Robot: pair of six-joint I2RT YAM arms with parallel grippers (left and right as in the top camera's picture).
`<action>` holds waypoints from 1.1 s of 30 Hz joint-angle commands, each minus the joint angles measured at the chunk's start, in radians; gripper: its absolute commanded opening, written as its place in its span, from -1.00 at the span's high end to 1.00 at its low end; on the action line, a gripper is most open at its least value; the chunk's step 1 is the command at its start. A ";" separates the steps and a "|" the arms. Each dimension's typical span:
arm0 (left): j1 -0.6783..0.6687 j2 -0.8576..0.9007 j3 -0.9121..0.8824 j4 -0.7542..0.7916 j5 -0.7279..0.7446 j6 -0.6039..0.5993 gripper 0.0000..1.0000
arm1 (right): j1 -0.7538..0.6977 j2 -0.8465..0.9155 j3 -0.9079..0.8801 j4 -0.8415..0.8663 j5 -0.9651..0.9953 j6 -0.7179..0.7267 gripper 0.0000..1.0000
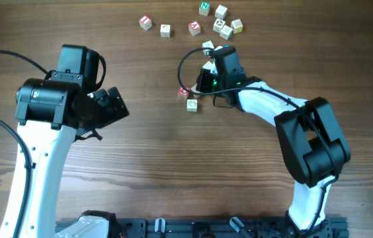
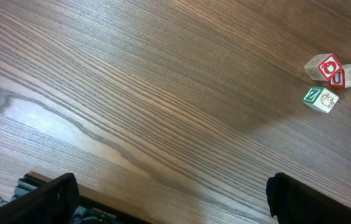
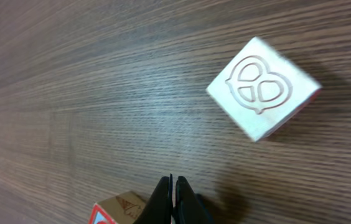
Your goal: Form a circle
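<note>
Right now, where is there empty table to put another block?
The wide bare wood between the left arm and right arm is free. Crowded spots: the scattered cubes at the far edge and the three-cube cluster.

Overhead looks straight down; left wrist obliquely shares the circle (image 2: 328, 67).

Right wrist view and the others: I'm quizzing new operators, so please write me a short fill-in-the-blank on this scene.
The right hand is ___, holding nothing.
The pale cube near it bears a carved ___.
The left wrist view shows a cluster of ___ cubes.
Missing words: shut; pretzel; three.
</note>
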 commanded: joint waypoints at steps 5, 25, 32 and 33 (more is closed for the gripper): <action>0.000 -0.006 0.003 0.000 -0.017 -0.017 -1.00 | 0.012 0.019 0.018 -0.006 -0.019 0.005 0.91; 0.000 -0.006 0.003 0.000 -0.017 -0.017 -1.00 | 0.027 0.009 0.078 -0.002 0.095 -0.074 0.91; 0.000 -0.006 0.003 0.000 -0.017 -0.017 -1.00 | 0.056 0.009 0.078 -0.025 0.084 -0.097 0.91; 0.000 -0.006 0.003 0.000 -0.017 -0.017 -1.00 | 0.058 0.009 0.078 -0.034 0.084 -0.097 0.91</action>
